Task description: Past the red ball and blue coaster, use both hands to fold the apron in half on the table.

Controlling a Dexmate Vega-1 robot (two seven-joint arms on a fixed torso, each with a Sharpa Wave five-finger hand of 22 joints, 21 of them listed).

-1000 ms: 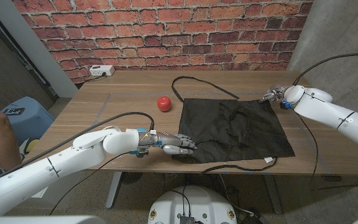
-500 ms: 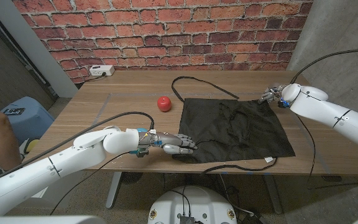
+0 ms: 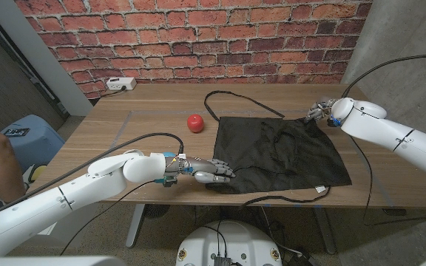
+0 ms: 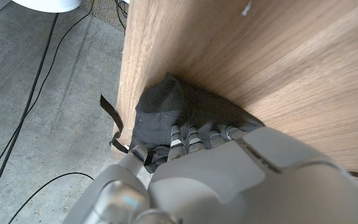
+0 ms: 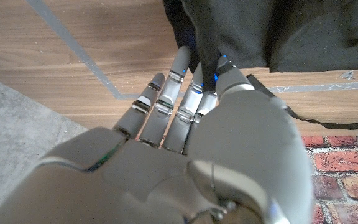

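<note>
The thin black cloth apron [image 3: 281,151] lies spread flat on the right half of the wooden table [image 3: 124,137], its straps trailing off the far and near edges. It looks light, limp and easily dragged, so the corners are likely the best holds. The left hand [image 3: 211,171] is open at the near left corner; the right hand [image 3: 318,111] reaches the far right corner, its hold unclear. A glossy red ball [image 3: 194,123] sits just left.

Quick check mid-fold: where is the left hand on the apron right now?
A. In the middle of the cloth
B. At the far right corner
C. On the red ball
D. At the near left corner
D: the left hand grips the apron at its near left corner by the table edge.
</note>
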